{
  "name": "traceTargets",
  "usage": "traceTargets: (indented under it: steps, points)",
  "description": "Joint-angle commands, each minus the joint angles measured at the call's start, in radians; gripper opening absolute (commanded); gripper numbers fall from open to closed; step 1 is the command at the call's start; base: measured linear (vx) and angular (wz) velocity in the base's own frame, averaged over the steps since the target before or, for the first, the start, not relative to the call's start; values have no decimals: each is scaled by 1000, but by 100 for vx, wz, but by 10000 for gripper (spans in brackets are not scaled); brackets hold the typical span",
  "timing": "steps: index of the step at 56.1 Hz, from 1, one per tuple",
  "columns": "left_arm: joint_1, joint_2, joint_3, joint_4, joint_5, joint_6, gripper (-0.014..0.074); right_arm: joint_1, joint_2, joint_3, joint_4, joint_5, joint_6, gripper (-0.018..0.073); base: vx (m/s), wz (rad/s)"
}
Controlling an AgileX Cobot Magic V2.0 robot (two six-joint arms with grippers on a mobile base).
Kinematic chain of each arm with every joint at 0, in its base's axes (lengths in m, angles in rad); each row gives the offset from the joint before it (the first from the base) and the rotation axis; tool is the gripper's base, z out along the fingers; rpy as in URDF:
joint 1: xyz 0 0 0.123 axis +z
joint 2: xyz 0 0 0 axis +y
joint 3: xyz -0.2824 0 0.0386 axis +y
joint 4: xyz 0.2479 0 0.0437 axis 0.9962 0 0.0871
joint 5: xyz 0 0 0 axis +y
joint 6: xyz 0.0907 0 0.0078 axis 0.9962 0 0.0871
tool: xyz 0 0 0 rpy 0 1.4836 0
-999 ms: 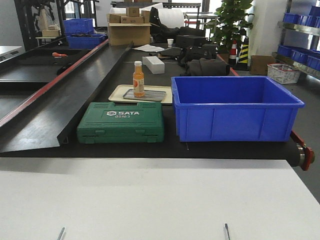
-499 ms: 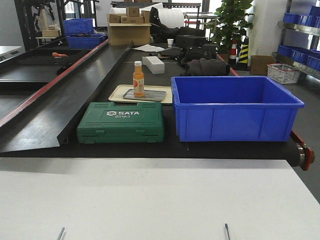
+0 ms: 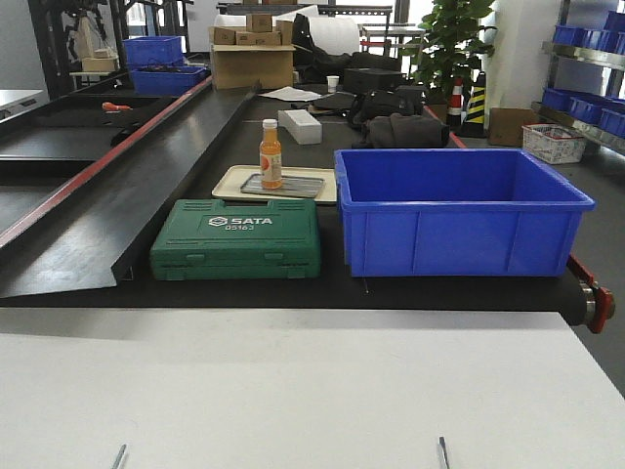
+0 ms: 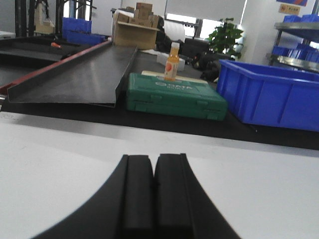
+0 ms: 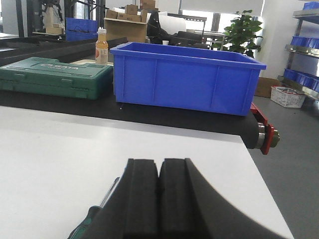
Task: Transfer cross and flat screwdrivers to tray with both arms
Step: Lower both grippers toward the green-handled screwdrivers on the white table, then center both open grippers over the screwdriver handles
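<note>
At the bottom edge of the front view, two thin silver shaft tips lie on the white table (image 3: 293, 391): one screwdriver at the left (image 3: 118, 456) and one at the right (image 3: 443, 452). In the right wrist view a screwdriver (image 5: 89, 219) with a green-and-black handle lies just left of my right gripper (image 5: 159, 165), partly hidden under it. That gripper is shut with nothing between its fingers. My left gripper (image 4: 153, 160) is shut over bare table, holding nothing. The tray is in view beyond the table. Neither arm shows in the front view.
Beyond the table's far edge, on a black belt, stand a green SATA case (image 3: 236, 238) and a deep blue bin (image 3: 459, 210). Behind them a beige tray (image 3: 230, 179) holds an orange bottle (image 3: 270, 154). A black sloped chute (image 3: 117, 195) runs along the left.
</note>
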State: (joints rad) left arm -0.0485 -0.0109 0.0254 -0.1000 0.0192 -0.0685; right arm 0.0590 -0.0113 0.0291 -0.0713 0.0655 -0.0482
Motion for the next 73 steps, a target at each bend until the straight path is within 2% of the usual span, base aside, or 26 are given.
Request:
traceTargets:
  steps: [1,8,12,19,27,34,38,46,50,56,61,65,73]
  points:
    - [-3,-17,31,-9,-167,-10,3,-3,4,17,-3,-154,-8,-8,0,0]
    - [-3,-17,12,-8,-279,-10,22,-3,4,2,31,-309,48,-5,0,0]
    - [-3,-15,-23,-8,-286,-8,41,-3,4,-37,48,-322,70,-3,0,0]
    - [-3,12,-125,-7,-250,2,111,-3,15,-153,48,-250,64,4,0,0]
    - [-3,122,-265,-7,-209,2,254,-3,87,-309,48,-97,62,29,0,0]
    - [-3,233,-350,-6,-194,7,367,-3,171,-391,47,21,62,76,0,0]
    - [-3,298,-374,-5,-184,37,418,-3,215,-401,47,45,62,116,0,0]
    - [-3,421,-374,-6,-165,54,447,-3,301,-401,47,68,63,237,0,0]
    - [-3,478,-374,-6,-152,50,447,-3,352,-401,47,68,62,330,0,0]
    - [-3,545,-374,-6,-92,55,447,-3,415,-401,48,73,63,423,0,0]
    - [-3,631,-375,-4,-7,81,471,-3,475,-401,71,75,75,453,0,0]
    - [-7,690,-384,-4,8,87,498,-3,495,-401,93,72,75,453,0,0]
    - [-49,829,-481,-6,110,117,550,-3,508,-401,94,72,75,453,0,0]
